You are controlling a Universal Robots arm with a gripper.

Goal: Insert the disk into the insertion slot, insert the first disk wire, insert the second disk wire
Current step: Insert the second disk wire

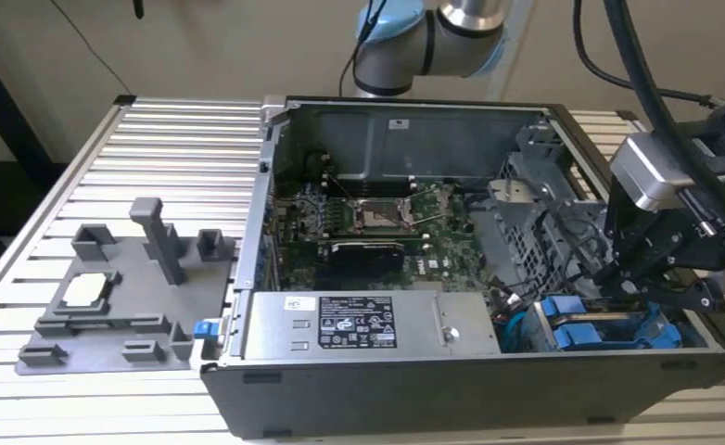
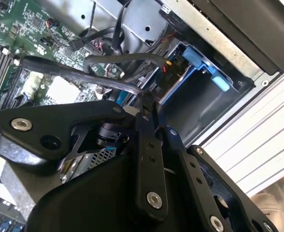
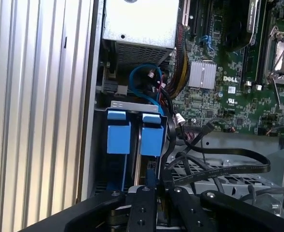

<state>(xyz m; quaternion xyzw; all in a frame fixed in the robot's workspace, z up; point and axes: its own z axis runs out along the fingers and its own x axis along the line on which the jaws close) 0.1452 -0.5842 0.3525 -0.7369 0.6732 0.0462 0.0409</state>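
My gripper (image 1: 635, 292) reaches down into the open computer case at the exterior view's right. Its fingers (image 2: 144, 145) are shut on a flat black disk wire (image 2: 84, 77), which loops away over the drive cage (image 3: 219, 166). Just ahead of the gripper (image 3: 151, 186) the disk (image 3: 151, 137) sits in the insertion slot (image 3: 132, 105), with only its blue carrier bracket visible. A second blue bracket (image 3: 119, 133) stands beside it. A second black wire (image 2: 127, 59) runs to a plug at the bay (image 2: 170, 72).
The grey power supply box (image 1: 350, 326) with a white sticker lies along the case's near wall. Behind it is the motherboard (image 1: 375, 218). A blue cable (image 3: 142, 79) loops beside the bay. A grey fixture plate (image 1: 115, 297) lies on the ribbed table (image 1: 165, 148).
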